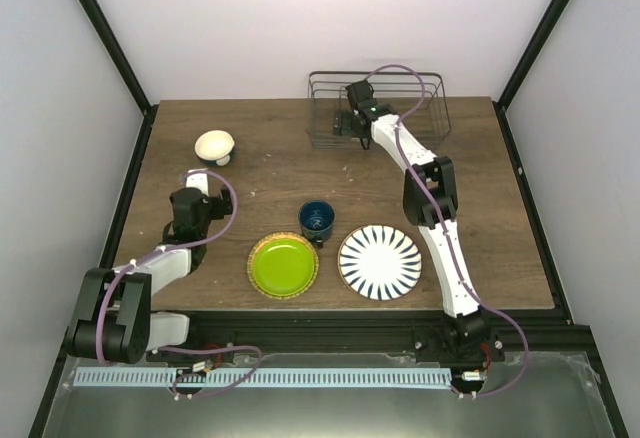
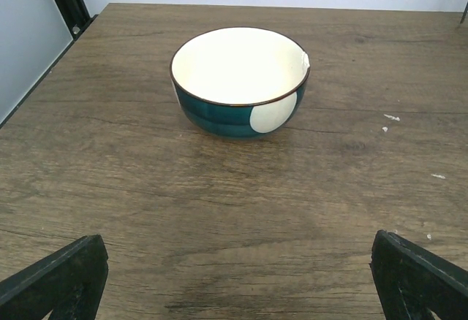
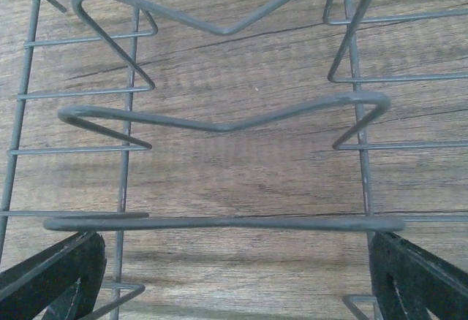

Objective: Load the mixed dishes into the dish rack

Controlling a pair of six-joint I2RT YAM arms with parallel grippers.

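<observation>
The small bowl (image 1: 214, 145), white inside and dark teal outside, stands upright at the back left; in the left wrist view it (image 2: 240, 79) is ahead of my open, empty left gripper (image 2: 238, 291) (image 1: 203, 172), apart from it. The dark blue mug (image 1: 317, 220), the lime-green plate (image 1: 283, 265) and the striped white plate (image 1: 380, 262) lie on the table near the front. The wire dish rack (image 1: 400, 108) stands at the back and holds no dishes. My right gripper (image 1: 347, 125) is in its left part, open and empty (image 3: 234, 283), among the dividers (image 3: 219, 223).
The wooden table (image 1: 480, 188) has dark frame posts at the back corners and white walls around it. Small white specks (image 2: 391, 117) lie on the wood right of the bowl.
</observation>
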